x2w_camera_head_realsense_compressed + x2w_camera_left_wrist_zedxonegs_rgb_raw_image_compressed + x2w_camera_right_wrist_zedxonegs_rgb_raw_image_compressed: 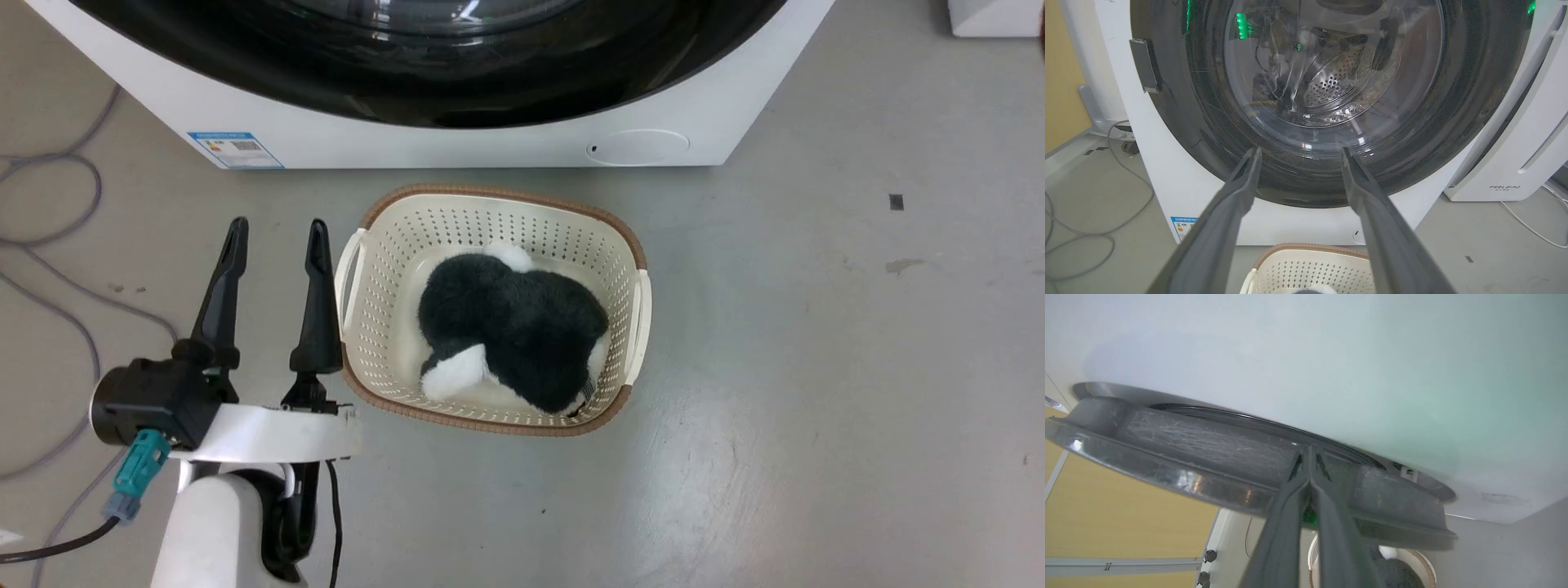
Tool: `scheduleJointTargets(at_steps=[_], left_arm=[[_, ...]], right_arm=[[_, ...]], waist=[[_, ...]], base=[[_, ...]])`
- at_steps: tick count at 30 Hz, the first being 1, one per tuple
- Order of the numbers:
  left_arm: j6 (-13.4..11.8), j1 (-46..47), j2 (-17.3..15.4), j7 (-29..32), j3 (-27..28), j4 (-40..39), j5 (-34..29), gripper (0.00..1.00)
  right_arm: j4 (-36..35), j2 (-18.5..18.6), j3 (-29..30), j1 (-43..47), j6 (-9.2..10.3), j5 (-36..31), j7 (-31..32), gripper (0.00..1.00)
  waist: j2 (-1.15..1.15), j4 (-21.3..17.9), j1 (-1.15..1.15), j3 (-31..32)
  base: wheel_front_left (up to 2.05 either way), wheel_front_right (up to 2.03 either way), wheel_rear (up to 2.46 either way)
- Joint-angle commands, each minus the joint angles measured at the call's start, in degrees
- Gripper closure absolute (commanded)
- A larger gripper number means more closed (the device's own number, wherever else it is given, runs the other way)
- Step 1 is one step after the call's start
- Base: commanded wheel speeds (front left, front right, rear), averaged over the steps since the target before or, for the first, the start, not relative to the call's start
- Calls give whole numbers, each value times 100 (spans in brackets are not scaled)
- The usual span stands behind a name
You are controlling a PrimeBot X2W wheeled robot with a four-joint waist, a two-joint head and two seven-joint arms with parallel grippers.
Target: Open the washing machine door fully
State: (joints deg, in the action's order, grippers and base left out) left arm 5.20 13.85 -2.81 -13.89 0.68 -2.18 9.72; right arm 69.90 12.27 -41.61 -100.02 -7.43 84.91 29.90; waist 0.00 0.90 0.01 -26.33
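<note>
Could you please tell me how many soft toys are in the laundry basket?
1. A black and white soft toy lies in the cream laundry basket on the floor before the washing machine. Something smaller could be hidden beneath it.

head looks down on basket [384,245]; both wrists face the door [1327,81], right closest.

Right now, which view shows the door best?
Left wrist view: the door faces it squarely, glass and most of the ring visible. Head view catches its bottom arc; right wrist view sees its rim edge-on.
</note>
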Motion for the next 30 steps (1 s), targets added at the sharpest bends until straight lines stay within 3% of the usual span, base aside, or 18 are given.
scheduleJointTargets(at_steps=[1,12,30], left_arm=[[14,130,-7,-67,-10,-3,44,0],[-36,115,-7,-111,-80,36,100,0],[-94,-264,-7,-111,-189,336,-35,0]], right_arm=[[190,-81,-161,-290,-6,252,281,100],[405,-157,-375,-385,-6,595,1496,100],[238,-245,-291,685,-6,835,2137,100]], waist=[[0,15,-1,-35],[0,28,-1,17],[0,97,-1,822]], base=[[0,0,0],[0,0,0],[0,0,0]])
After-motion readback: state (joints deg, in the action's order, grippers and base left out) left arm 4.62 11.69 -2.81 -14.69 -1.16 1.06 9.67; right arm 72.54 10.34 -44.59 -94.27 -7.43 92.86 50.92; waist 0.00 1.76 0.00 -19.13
